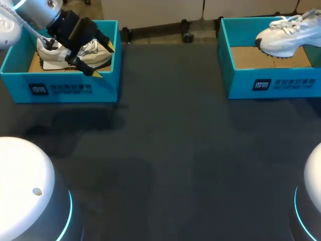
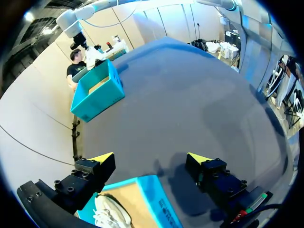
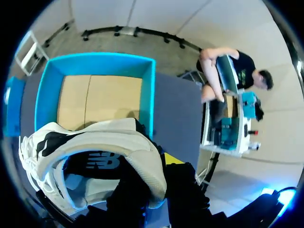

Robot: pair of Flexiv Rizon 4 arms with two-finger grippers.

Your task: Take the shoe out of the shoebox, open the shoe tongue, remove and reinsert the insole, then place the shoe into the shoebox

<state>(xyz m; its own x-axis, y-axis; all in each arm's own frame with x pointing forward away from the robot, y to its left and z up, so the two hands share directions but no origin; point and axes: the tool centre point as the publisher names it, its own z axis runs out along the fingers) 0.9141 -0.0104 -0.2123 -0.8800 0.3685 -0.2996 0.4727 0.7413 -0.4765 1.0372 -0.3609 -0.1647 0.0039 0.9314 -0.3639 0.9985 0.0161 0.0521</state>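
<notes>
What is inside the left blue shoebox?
A white shoe lies on the shoebox's brown floor. The left end effector, above it, covers part of the shoe.

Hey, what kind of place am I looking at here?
Probably a robotics lab test bench, not a shop: on a dark table, the left gripper hangs open over the left shoebox, and a white shoe is held over the right shoebox.

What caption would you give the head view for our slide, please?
Left gripper open above the shoe in the left shoebox; white shoe above the right shoebox.
</notes>
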